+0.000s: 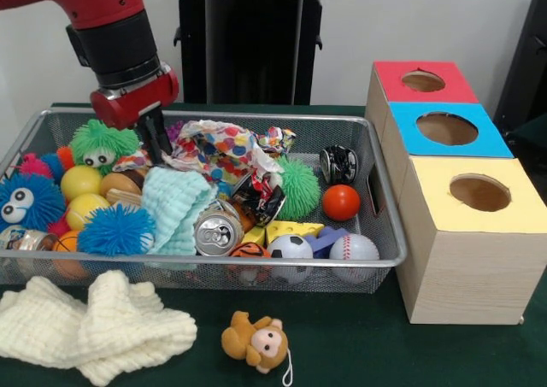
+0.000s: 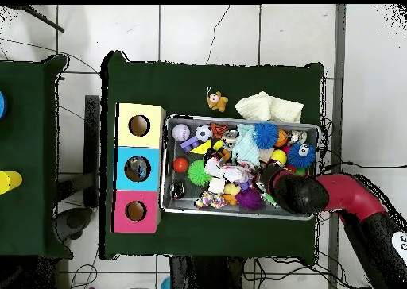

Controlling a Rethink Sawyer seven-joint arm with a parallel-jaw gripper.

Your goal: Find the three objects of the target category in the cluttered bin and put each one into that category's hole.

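The wire mesh bin (image 1: pixel 389 233) is full of mixed clutter; it also shows in the overhead view (image 2: pixel 168 165). My gripper (image 1: pixel 155 141) reaches down into the bin's far left part, between a green fuzzy toy with eyes (image 1: pixel 102 143) and a colourful crumpled wrapper (image 1: pixel 224 143). In the overhead view the gripper (image 2: pixel 268 177) is over the bin's right half. No blue-labelled bottle shows plainly. A shiny can (image 1: pixel 21 237) lies at the bin's near left corner. The blue-topped box's hole (image 1: pixel 447 128) is in the middle box right of the bin, and shows in the overhead view (image 2: pixel 137 168).
The red-topped box (image 1: pixel 425 81) and the yellow-topped box (image 1: pixel 479 192) flank the blue one. Crushed cans (image 1: pixel 218 231) (image 1: pixel 340 163), a pale teal cloth (image 1: pixel 175 208), fuzzy toys and balls fill the bin. A cream cloth (image 1: pixel 94 323) and a monkey toy (image 1: pixel 256 343) lie in front of it.
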